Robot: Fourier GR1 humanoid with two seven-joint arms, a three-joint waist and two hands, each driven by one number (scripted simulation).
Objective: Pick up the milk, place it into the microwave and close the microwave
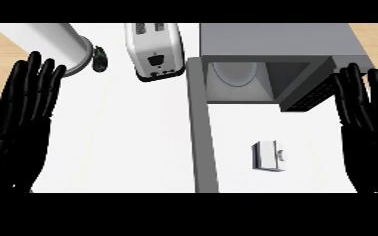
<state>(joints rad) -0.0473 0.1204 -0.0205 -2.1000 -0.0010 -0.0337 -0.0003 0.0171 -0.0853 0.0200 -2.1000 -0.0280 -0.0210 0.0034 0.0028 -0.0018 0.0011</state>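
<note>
Resting at the right edge of the counter, the right hand [356, 105] has its fingers straight and pointing up, holding nothing. Across from it, the left hand [29, 97] shows at the left edge in the same way, fingers straight and empty.

Just beside the right hand's fingers sits the microwave [277, 40], grey, with its cavity open toward me and a pale round plate [235, 74] visible inside. Its door [201, 130] is swung wide out, seen edge-on as a long grey bar running down the counter [118, 145] from the microwave's left corner.

Between that door and the right hand, well in front of the microwave's opening, stands the milk [269, 156], a small white carton on the white surface, apart from both hands.

Left of the microwave sits a silver toaster [153, 50]. Farther left, near the left hand's fingertips, a large white cylinder [63, 47] stands upright, with a small dark object [99, 59] beside its end; I cannot tell what that is.
</note>
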